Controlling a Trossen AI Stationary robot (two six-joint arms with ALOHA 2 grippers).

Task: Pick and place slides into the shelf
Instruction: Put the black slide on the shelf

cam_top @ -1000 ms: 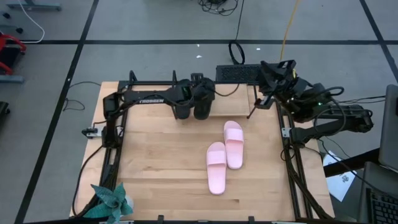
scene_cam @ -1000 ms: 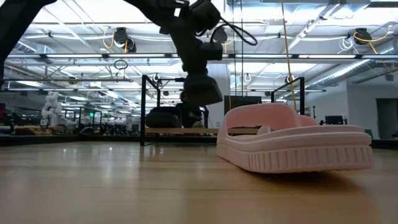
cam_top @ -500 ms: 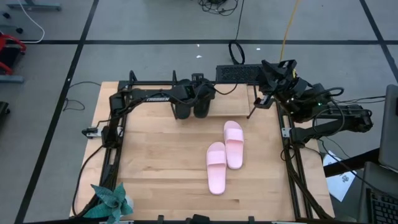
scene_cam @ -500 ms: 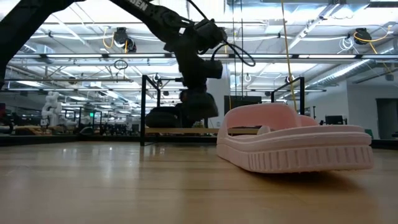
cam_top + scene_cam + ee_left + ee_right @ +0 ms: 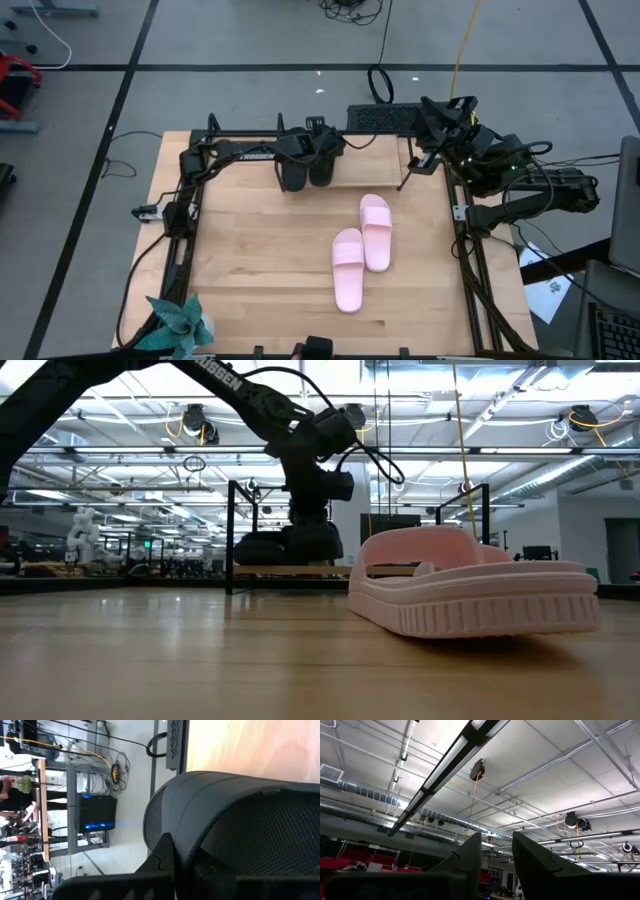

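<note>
Two pale pink slides (image 5: 376, 232) (image 5: 348, 268) lie sole-down side by side right of the table's middle; one (image 5: 470, 595) fills the low view's right half. At the far edge stands the shelf (image 5: 300, 571), and one black slide (image 5: 292, 175) (image 5: 262, 548) rests on its board. My left gripper (image 5: 320, 150) (image 5: 310, 520) is above the shelf, shut on the second black slide (image 5: 322, 168) (image 5: 240, 820), just right of the first. My right gripper (image 5: 496, 855) is open, parked at the far right corner and pointing at the ceiling. My left gripper comes from above, pointing down, and holds the black slide, which hangs below the fingers (image 5: 162, 855) close over the shelf board. In the wrist view the slide fills the right part of the picture and the fingers close on its edge. Whether its lower end touches the board, I cannot tell.
A green plant (image 5: 180, 325) stands at the table's near left corner. A black vented box and cables lie just beyond the far edge. Bare wood stretches left of the pink slides. The right arm (image 5: 500, 165) is folded along the right side.
My left gripper has come down with the black slide toward the shelf board and shifted slightly toward the far edge, staying shut. The slide now hangs lower, beside the black slide on the shelf. The pink slides and the right arm have not moved.
</note>
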